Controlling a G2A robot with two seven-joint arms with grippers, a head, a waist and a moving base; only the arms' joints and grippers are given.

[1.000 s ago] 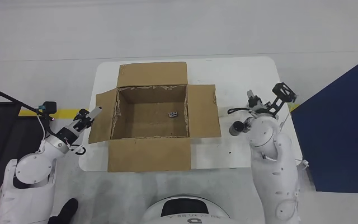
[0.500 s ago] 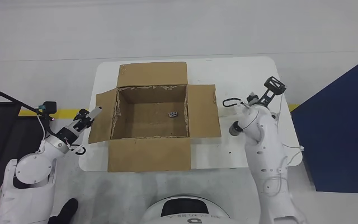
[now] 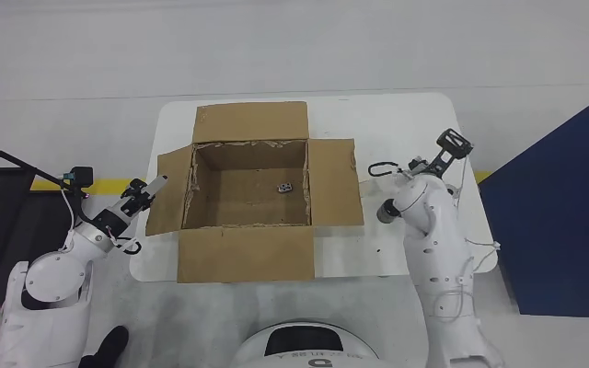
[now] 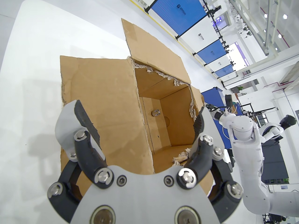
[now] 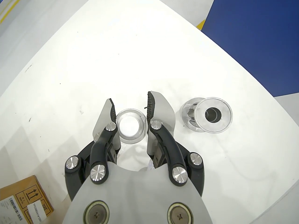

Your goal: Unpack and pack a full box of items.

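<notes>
Near the table (image 5: 93, 47) edge my right gripper (image 5: 129, 97), now lower, clamps a fitting (image 5: 129, 127) just beside a second fitting (image 5: 211, 117). My left gripper (image 4: 139, 106) gapes by the box (image 4: 105, 94) flap.

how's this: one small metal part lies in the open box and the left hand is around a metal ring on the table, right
Wrong hand: the right wrist view shows the right hand around the metal ring on the table. The rest holds.
</notes>
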